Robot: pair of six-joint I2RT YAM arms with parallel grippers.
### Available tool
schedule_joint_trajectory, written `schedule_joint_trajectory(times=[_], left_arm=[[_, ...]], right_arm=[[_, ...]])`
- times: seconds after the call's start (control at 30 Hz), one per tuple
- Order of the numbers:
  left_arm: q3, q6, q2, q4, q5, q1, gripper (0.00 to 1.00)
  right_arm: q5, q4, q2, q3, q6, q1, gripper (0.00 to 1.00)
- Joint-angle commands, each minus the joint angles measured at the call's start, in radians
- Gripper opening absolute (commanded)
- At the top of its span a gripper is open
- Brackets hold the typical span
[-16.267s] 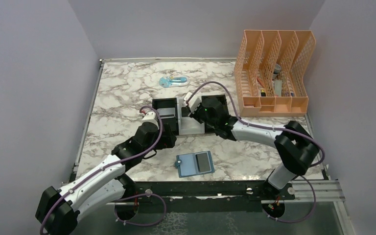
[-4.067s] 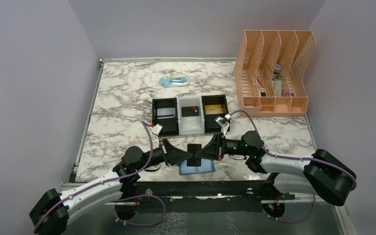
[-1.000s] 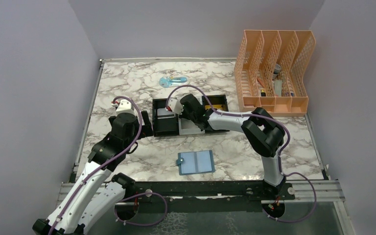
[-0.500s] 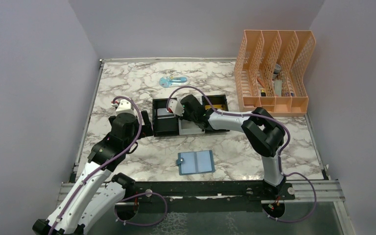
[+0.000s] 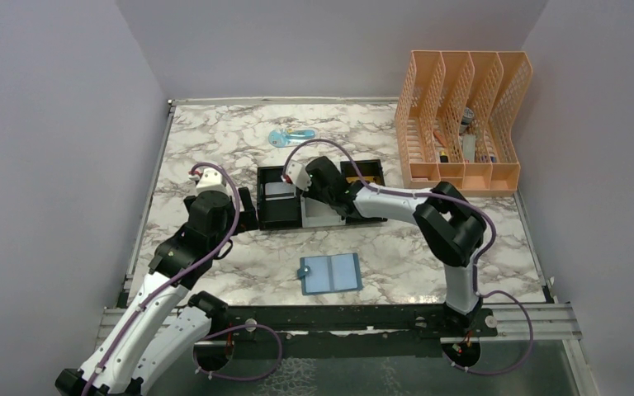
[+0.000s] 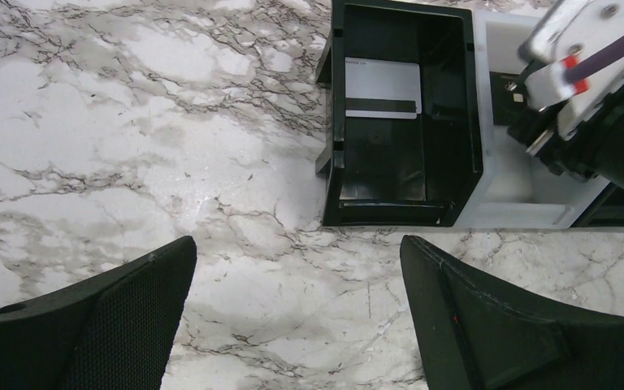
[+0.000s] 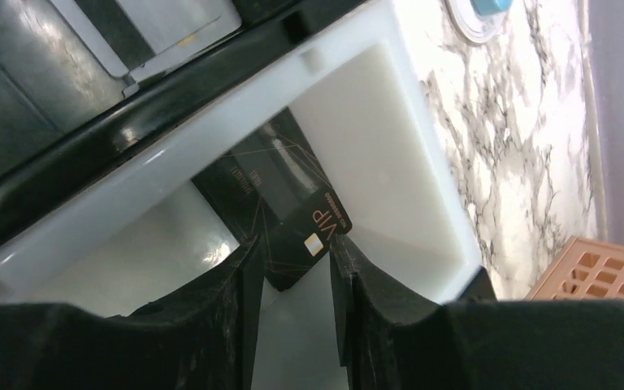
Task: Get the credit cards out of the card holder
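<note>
So, my right jaws were down in the white middle slot of the tray (image 5: 281,223), around the centre of the overhead shot. In the right wrist shot they stood partly open with a narrow gap, clamping nothing. A black card (image 7: 280,211) with "VIP" printed on it lay in that slot, and its near corner sat right at the gap. I couldn't tell if it touched either side. My right arm (image 5: 388,202) came in across the frame from the right.

My left jaws were spread wide with nothing in them, filling the two bottom corners of the left wrist shot. They hung over bare counter (image 6: 130,162), just below the tray's black left slot in that shot. A white card (image 6: 382,88) with a dark stripe lay flat at the top end of that slot, near the top middle of the shot. In the overhead shot, a gold card (image 5: 369,178) peeked out from the black right slot beside my right arm.

The card holder (image 5: 330,274) lay opened flat on the counter with its pale blue inside facing up. It was in the lower middle of the overhead shot, well apart from the tray and from both sets of jaws. An orange file rack (image 5: 462,115) stood in the upper right.
</note>
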Motion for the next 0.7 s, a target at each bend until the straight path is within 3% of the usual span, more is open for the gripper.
schedule_joint_trajectory(times=[0.0,0.23,0.37,0.47,0.53,0.6,0.67], left_arm=[[-0.011,0.013,-0.010,0.024,0.028,0.004,0.99],[-0.028,0.045,-0.032,0.070,0.131,0.005,0.98],[-0.038,0.050,-0.029,0.124,0.283,0.005,0.98],[-0.060,-0.023,0.029,0.204,0.537,0.005,0.90],[-0.124,-0.096,0.053,0.305,0.695,-0.002,0.88],[-0.178,-0.144,0.056,0.363,0.735,-0.035,0.86],[-0.212,-0.175,0.039,0.367,0.676,-0.101,0.85]], right_arm=[[-0.036,0.026,-0.156,0.004,0.258,0.004,0.36],[-0.087,0.193,-0.510,-0.361,0.797,0.004,0.41],[-0.186,0.241,-0.683,-0.599,1.165,0.004,0.43],[-0.357,0.351,-0.765,-0.727,1.278,0.004,0.43],[-0.407,0.324,-0.812,-0.776,1.327,0.004,0.43],[-0.406,0.241,-0.869,-0.806,1.362,0.004,0.42],[-0.405,0.199,-0.942,-0.853,1.374,0.004,0.42]])
